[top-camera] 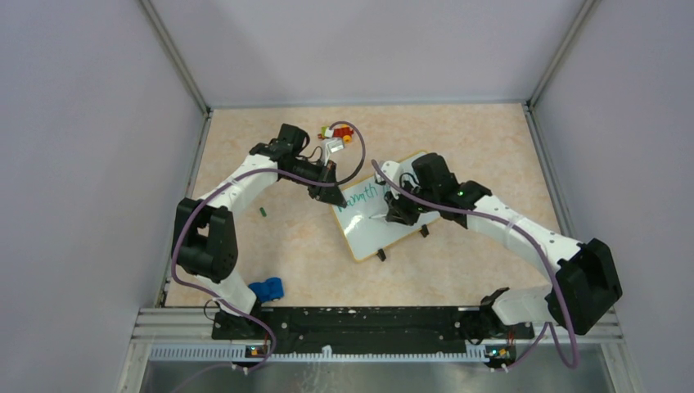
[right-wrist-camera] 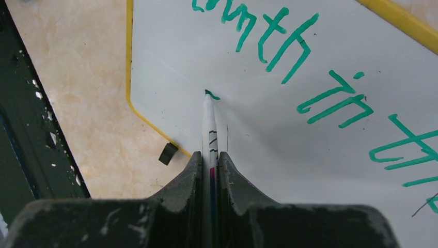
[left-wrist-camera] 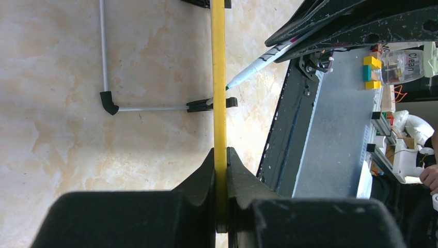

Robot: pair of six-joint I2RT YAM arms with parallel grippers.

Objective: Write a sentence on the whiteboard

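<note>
The whiteboard (top-camera: 378, 236) lies slanted in the middle of the table, white with a yellow rim. My left gripper (top-camera: 316, 193) is at its far left corner. The left wrist view shows that gripper (left-wrist-camera: 221, 153) shut on the yellow rim (left-wrist-camera: 219, 77), seen edge-on. My right gripper (top-camera: 399, 214) hovers over the board's middle. It is (right-wrist-camera: 210, 155) shut on a white marker (right-wrist-camera: 208, 121) whose green tip touches the board (right-wrist-camera: 310, 170) below the first line. The sentence (right-wrist-camera: 289, 51) runs across the top in green letters. Beside the rim, the marker (left-wrist-camera: 258, 63) shows again.
A blue object (top-camera: 267, 289) lies near the left arm's base. A small green cap (top-camera: 263, 211) sits left of the board. Coloured toy blocks (top-camera: 335, 133) rest at the back. The board's black foot (right-wrist-camera: 168, 153) and wire stand (left-wrist-camera: 108, 101) stick out. Walls enclose the table.
</note>
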